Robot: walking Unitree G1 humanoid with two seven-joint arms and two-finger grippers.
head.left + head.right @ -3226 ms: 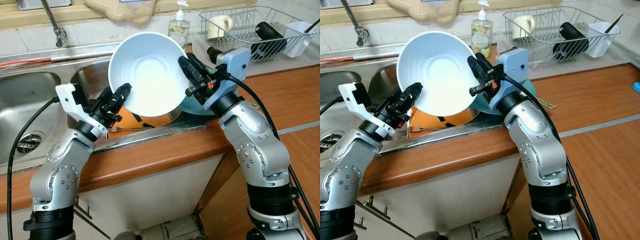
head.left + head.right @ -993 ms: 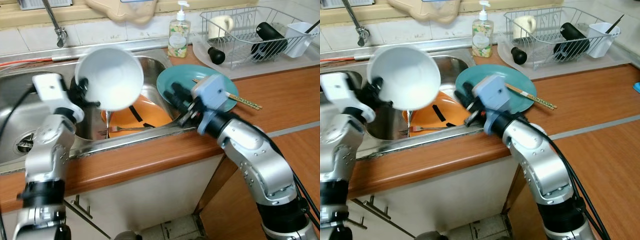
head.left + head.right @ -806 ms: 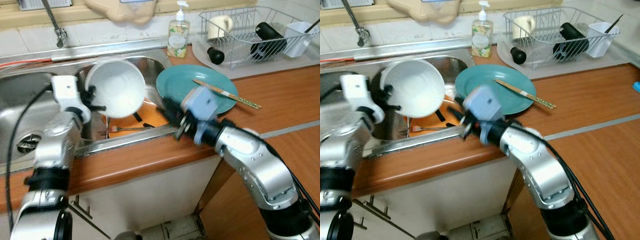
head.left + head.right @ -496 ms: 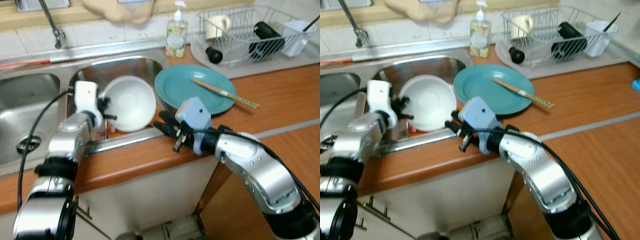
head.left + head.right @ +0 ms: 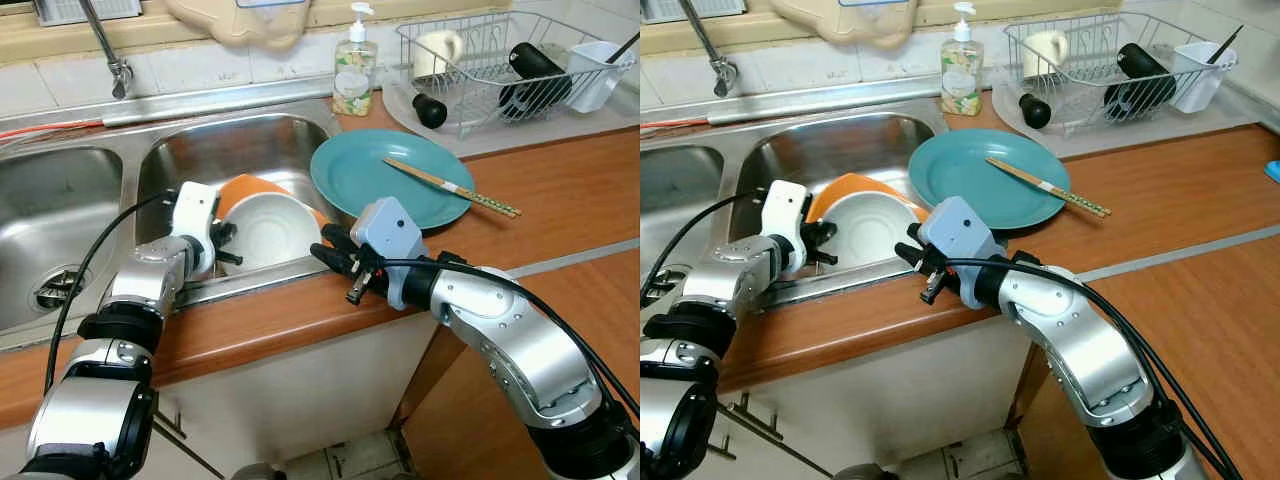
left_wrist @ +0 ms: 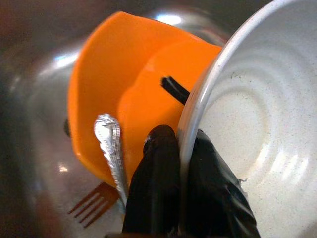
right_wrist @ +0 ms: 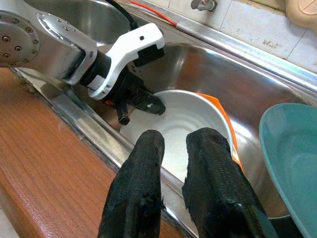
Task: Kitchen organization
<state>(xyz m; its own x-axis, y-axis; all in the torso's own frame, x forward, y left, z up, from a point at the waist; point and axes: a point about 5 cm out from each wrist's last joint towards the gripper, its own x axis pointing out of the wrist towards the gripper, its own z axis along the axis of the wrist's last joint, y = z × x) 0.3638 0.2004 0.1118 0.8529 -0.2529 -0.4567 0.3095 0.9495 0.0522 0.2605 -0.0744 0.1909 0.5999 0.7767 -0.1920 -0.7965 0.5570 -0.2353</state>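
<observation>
In the sink point(image 5: 250, 150), the left gripper point(image 5: 222, 245) clamps the white bowl's point(image 5: 268, 232) rim, atop an orange bowl point(image 6: 109, 94). The right gripper point(image 5: 333, 252), fingers slightly parted and empty, hovers beside the sink's front edge.

Wooden counter point(image 5: 560, 180), seemingly tiled wall point(image 5: 200, 65)

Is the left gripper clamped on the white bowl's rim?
Yes, the left gripper pinches the white bowl rim between its black fingers, beside the orange bowl.
</observation>
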